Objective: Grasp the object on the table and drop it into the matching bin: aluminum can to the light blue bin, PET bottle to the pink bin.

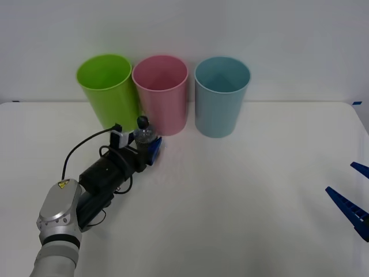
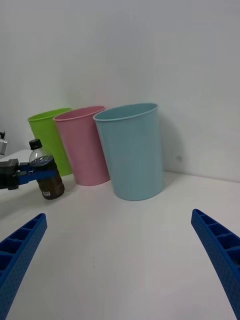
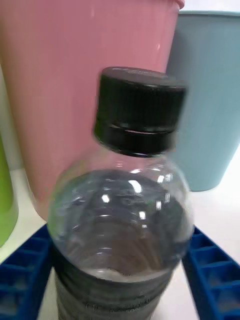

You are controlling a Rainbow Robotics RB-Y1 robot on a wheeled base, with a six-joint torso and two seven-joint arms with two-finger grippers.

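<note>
The bottle (image 1: pixel 143 133) stands upright between the closing jaws of the left gripper (image 1: pixel 147 145), just in front of the pink bin (image 1: pixel 161 95). The blue bin (image 1: pixel 221 97) is seen beyond, to the right. The right gripper (image 1: pixel 354 196) is kept open over the surface (image 1: pixel 242 202), well apart

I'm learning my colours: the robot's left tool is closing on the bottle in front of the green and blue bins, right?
Not quite. In the front view the left tool is closing on the bottle in front of the green bin and the pink bin, not the blue bin, which stands farther right.
</note>
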